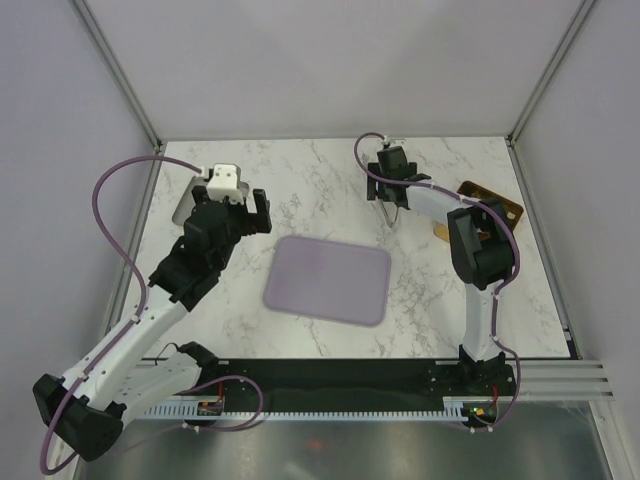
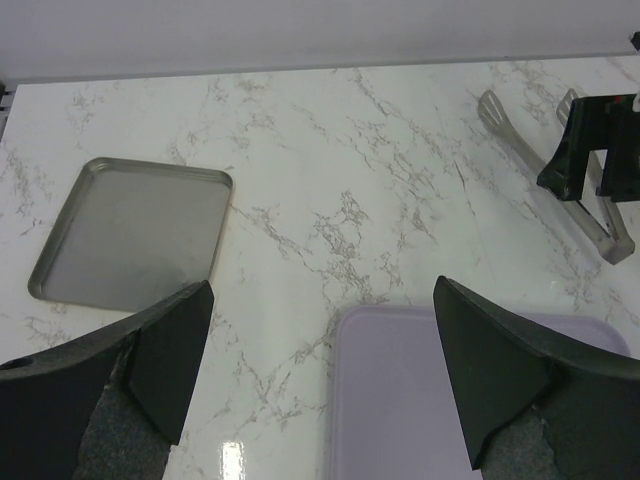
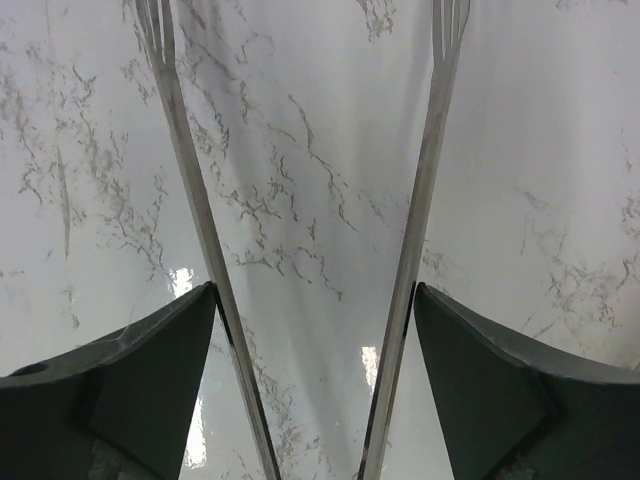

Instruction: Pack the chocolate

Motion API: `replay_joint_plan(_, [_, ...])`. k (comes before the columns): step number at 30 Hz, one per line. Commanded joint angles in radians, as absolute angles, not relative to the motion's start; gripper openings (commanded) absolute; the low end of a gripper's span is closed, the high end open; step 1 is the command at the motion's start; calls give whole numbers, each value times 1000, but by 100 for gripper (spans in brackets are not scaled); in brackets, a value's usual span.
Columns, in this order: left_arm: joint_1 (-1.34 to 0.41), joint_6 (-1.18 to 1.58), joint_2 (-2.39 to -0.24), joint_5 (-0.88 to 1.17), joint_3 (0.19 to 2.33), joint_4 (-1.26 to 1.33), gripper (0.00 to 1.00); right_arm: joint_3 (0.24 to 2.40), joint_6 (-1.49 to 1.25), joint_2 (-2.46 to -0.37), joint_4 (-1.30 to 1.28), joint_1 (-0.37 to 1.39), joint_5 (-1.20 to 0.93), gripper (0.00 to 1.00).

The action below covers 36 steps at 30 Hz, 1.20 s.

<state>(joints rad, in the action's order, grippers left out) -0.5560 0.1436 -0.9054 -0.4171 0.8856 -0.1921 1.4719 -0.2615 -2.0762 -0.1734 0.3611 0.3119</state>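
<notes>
**A:** Where's the chocolate? I can't find a piece in any view.

**B:** Neither can I. The lilac tray [image 1: 328, 280] shows only bare surface. The gold box [image 1: 505, 207] at the far right is mostly hidden behind the right arm, so if the pieces are in there, these pictures don't show it.

**A:** And the hands?

**B:** The left gripper [image 2: 325, 295] is spread wide and holds nothing, hovering between the small steel tray [image 2: 130, 235] and the lilac one. The right gripper [image 3: 315, 300] is also wide, with the metal tongs [image 3: 190, 200] between its fingers [image 3: 150, 390]. One tong arm runs just inside each tip and seems to touch it. I can't tell whether the tips are pressing on the arms or only straddling them.

**A:** So which step is this?

**B:** My guess is that the tongs are being handled over the marble table [image 1: 300, 190], beyond the lilac tray: either laid down or let spring apart. (From the left wrist they look low, on the marble or just above it.)

**A:** How should it be done well?

**B:** If it's setting them down, keep the wrist level and low. Widen until both arms are plainly free of the tips, then lift straight up so neither tip drags the tongs sideways. If it's going for a piece, find the chocolate first and bring the spread tong ends down on either side of it.
</notes>
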Motion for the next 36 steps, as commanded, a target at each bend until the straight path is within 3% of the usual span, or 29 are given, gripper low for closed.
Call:
replay_joint_plan(1, [-554,118,-934,-448,934,-184,100,1522,-311,-2042,-210,364,322,90])
replay_joint_plan(5, [-554,112,-971,-449,959,-202,100,1517,-345,-1997,-248,364,319,98])
replay_joint_plan(12, [-552,100,-1032,-471,1060,-255,100,1485,-393,-1772,-362,373,186,97])
replay_joint_plan(20, [-529,68,-1152,-485,1167,-340,100,1163,-416,-1366,-321,422,-41,95])
replay_joint_plan(26, [-376,66,-1285,-401,1190,-367,100,922,-453,-1103,-166,431,-126,94])
replay_joint_plan(30, [-243,75,-1390,-302,1233,-382,99,910,-440,-1063,-192,433,-141,93])
replay_joint_plan(36, [-187,103,-1543,-218,1278,-396,91,881,-469,-947,-200,433,-153,92])
